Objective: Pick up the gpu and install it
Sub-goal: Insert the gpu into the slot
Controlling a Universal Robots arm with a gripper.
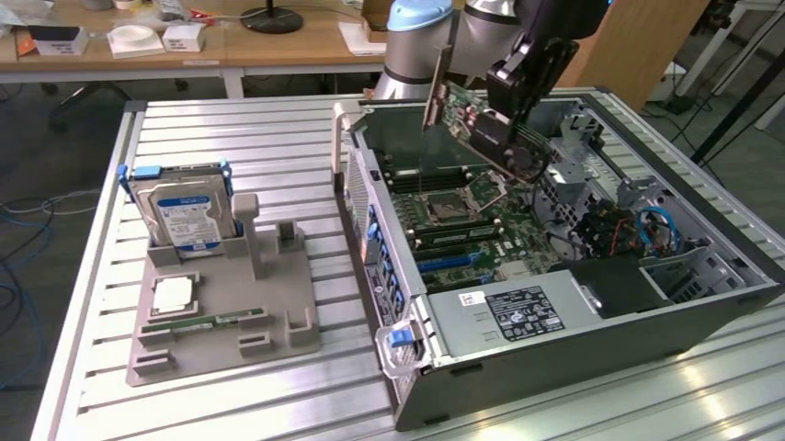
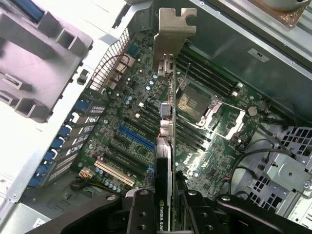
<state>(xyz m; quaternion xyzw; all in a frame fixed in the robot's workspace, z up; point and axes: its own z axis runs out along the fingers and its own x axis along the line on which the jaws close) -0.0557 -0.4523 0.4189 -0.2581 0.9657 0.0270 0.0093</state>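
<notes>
The gpu (image 1: 466, 108) hangs tilted in the air above the open computer case (image 1: 687, 322), its silvery end bracket (image 1: 436, 78) towards the exterior view's left. My gripper (image 1: 510, 124) is shut on the card's middle. In the wrist view the gpu (image 2: 168, 141) shows edge-on, with the bracket (image 2: 173, 34) at its far end and my gripper (image 2: 168, 214) clamped on either side of it. Below it lies the motherboard (image 2: 122, 161), with a blue expansion slot (image 2: 136, 138) and black slots beside it. The card is clear of the board.
To the exterior view's left of the case, a grey fixture (image 1: 221, 349) holds a hard drive (image 1: 184, 216), a processor chip (image 1: 172, 294) and a green memory stick (image 1: 202, 323). Inside the case are the processor socket (image 1: 444, 208), a power supply (image 1: 528, 312) and cables (image 1: 650, 230).
</notes>
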